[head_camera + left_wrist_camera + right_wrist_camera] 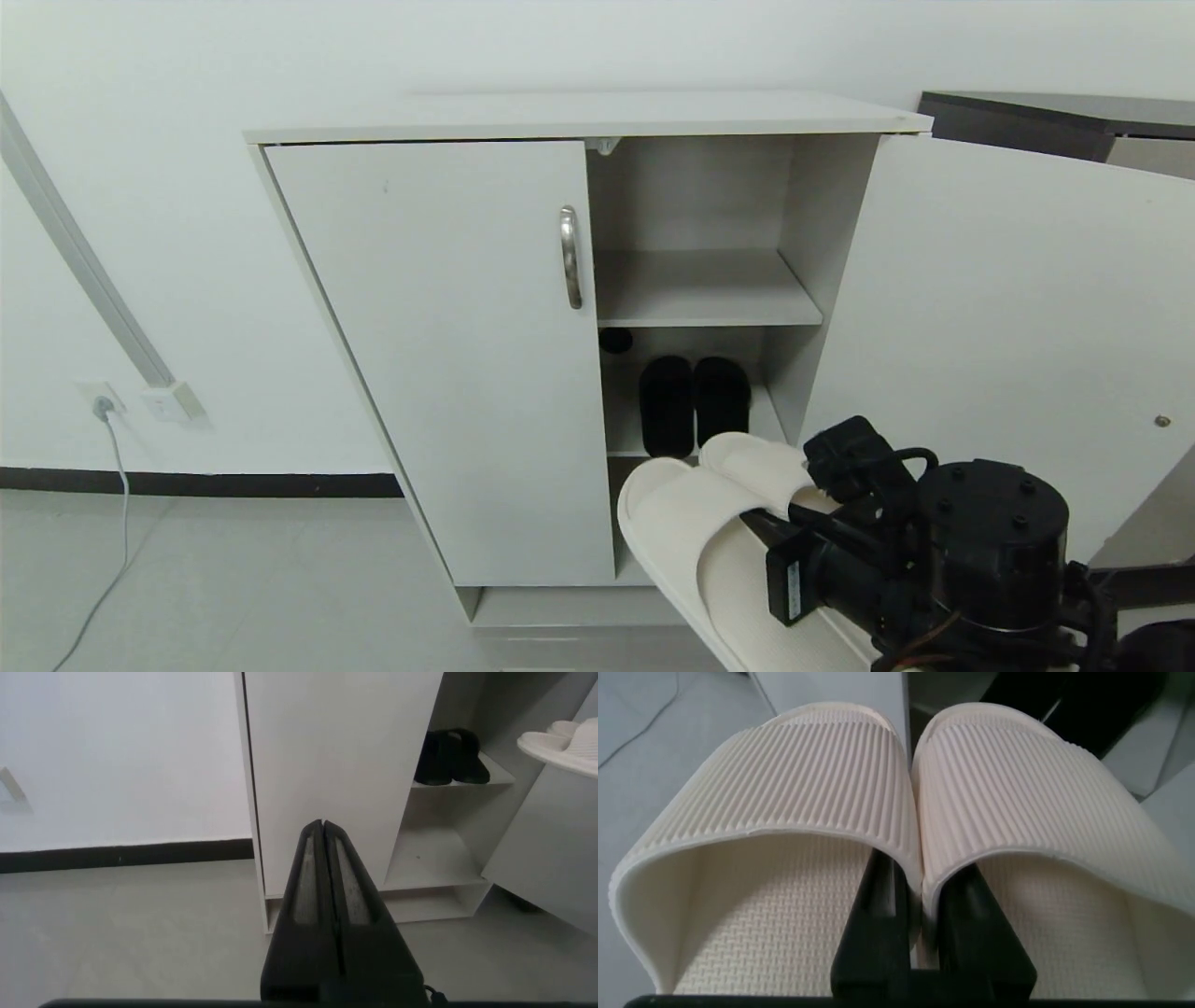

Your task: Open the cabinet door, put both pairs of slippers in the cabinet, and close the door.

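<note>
The white cabinet [429, 355] has its left door shut and its right door [1008, 327] swung wide open. A black pair of slippers [695, 406] lies side by side on the middle shelf, seen also in the left wrist view as the black pair [451, 756]. My right gripper [761, 527] is shut on the cream pair of slippers [691, 523], pinching their inner walls together [910, 859]. The pair hangs just in front of the open compartment, toes toward it. My left gripper [322, 859] is shut on nothing, low and back from the cabinet.
The shut door carries a metal handle [570, 257] at its inner edge. An upper shelf [705, 285] sits above the black pair. A wall socket with a cable [103, 406] is at the left. Dark furniture [1055, 121] stands behind the open door.
</note>
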Controlling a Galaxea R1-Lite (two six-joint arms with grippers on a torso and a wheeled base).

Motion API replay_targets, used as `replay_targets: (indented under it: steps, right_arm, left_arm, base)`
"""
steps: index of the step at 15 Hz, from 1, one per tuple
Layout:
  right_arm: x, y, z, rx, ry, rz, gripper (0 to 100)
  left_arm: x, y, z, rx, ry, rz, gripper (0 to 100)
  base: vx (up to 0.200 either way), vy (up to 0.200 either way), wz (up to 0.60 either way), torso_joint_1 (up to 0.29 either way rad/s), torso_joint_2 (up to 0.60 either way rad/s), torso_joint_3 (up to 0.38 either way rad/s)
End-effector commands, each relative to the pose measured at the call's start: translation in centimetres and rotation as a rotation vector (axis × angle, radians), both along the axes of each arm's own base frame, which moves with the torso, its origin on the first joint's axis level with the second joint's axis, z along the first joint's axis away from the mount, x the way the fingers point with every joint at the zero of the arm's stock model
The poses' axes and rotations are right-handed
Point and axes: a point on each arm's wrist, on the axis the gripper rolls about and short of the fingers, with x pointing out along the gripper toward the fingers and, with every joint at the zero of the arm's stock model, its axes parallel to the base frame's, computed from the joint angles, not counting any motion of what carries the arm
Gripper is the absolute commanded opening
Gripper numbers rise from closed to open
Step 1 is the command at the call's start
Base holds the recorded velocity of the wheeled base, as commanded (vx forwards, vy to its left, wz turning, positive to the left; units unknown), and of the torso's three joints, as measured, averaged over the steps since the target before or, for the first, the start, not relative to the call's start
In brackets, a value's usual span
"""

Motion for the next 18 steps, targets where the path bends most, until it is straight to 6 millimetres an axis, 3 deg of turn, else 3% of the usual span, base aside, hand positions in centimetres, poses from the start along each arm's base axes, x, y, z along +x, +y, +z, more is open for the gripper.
replay_targets:
  steps: [1, 4, 9, 11, 15, 18]
  right_arm:
    - [1.9, 2.3, 0.9, 0.039, -0.022, -0.092, 0]
    - [4.6, 5.7, 3.4, 0.0, 0.068, -0.358, 0]
    - [5.1, 8.3, 10.9, 0.003, 0.027, -0.488, 0]
    - [5.8, 9.0, 11.3, 0.004, -0.006, -0.541, 0]
    - [6.9, 9.6, 9.9, -0.043, 0.0, -0.552, 0]
    - [7.2, 9.2, 9.9, -0.051, -0.003, -0.563, 0]
  left_arm:
    - [0.0, 0.0, 0.0, 0.0, -0.001, 0.0, 0]
    - [0.0, 0.0, 0.0, 0.0, 0.001, 0.0, 0]
    - [0.0, 0.0, 0.0, 0.0, 0.001, 0.0, 0]
    - [0.0, 0.0, 0.0, 0.006, 0.001, 0.0, 0]
    - [0.0, 0.0, 0.0, 0.0, 0.001, 0.006, 0]
    - [0.0, 0.0, 0.0, -0.002, 0.001, 0.006, 0]
  base:
    - [0.0, 0.0, 0.0, 0.0, 0.0, 0.0]
    - [0.0, 0.0, 0.0, 0.0, 0.0, 0.0]
    - [0.0, 0.0, 0.0, 0.0, 0.0, 0.0]
    - [0.0, 0.0, 0.0, 0.0, 0.0, 0.0]
    - [0.0, 0.0, 0.0, 0.0, 0.0, 0.0]
    - [0.0, 0.0, 0.0, 0.0, 0.0, 0.0]
